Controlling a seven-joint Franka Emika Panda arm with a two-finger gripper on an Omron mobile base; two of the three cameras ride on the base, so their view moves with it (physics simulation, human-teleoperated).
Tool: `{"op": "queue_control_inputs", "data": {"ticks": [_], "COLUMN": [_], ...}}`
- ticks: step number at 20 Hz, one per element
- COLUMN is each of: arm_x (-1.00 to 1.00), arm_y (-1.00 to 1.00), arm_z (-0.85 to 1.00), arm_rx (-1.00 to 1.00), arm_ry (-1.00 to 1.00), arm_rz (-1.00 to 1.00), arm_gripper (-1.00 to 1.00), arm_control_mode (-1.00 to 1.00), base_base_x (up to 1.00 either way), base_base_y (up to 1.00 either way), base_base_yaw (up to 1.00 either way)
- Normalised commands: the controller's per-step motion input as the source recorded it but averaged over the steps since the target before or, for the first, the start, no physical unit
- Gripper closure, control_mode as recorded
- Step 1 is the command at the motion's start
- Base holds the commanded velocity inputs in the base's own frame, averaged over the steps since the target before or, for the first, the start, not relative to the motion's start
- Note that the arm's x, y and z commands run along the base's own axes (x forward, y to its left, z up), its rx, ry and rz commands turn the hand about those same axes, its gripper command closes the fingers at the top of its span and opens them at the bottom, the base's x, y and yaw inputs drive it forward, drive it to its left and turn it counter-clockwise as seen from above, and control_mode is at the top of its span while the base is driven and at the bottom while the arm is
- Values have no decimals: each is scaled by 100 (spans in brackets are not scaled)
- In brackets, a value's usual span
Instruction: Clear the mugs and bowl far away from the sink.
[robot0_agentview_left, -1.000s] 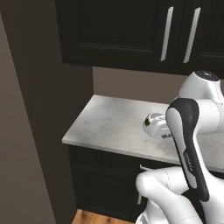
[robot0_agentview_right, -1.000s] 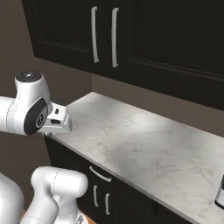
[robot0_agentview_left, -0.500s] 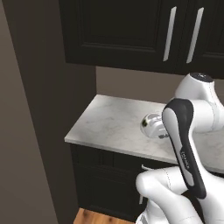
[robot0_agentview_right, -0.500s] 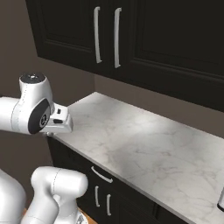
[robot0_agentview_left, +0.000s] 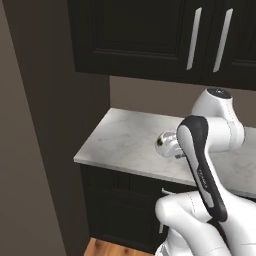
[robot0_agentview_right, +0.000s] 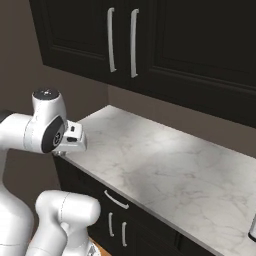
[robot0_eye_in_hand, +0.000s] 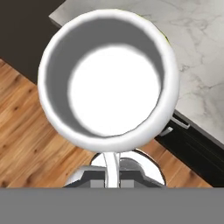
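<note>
- The claw (robot0_eye_in_hand: 113, 177) is clenched on the white mug (robot0_eye_in_hand: 109, 83), gripping it by the handle at the bottom of the hand view.
- The mug's mouth faces the hand camera; its inside is plain white and empty.
- Under the mug, the hand view shows the wood floor (robot0_eye_in_hand: 35, 148) on one side and the front edge of the desk (robot0_eye_in_hand: 197, 57) on the other, so the mug hangs over the desk's edge rather than resting on it.
- A cabinet handle (robot0_eye_in_hand: 177, 122) shows just below that edge, beside the mug's rim.
- A thin yellow-green sliver peeks out past the mug's rim; what it belongs to is hard to tell.
- In the left base view, a glossy rounded shape (robot0_agentview_left: 167, 145), probably the mug, sits at the end of the arm above the front part of the desk (robot0_agentview_left: 125, 140).
- The desk is white marble, with dark base cabinets (robot0_agentview_right: 120, 220) under it.
- In the right base view, the arm's wrist sits at the desk's left front corner (robot0_agentview_right: 67, 155).
- Dark wall cabinets (robot0_agentview_right: 150, 45) with long pale handles hang above the desk's back edge.
</note>
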Motion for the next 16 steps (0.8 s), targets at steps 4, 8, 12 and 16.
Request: {"op": "queue_control_inputs", "data": {"ticks": [4,8,12,16], "arm_x": [29,34,42,43], "arm_y": [15,10,6,6], "arm_z": [-22,-23,-18,-15], "arm_rx": [0,0,0,0], "arm_ry": [0,0,0,0], "arm_rz": [0,0,0,0], "arm_gripper": [100,100,100,100], "arm_control_mode": [-100,-100,-100,-100], "base_base_x": [0,0,0,0], "base_base_y": [0,0,0,0], "base_base_yaw": [0,0,0,0]}}
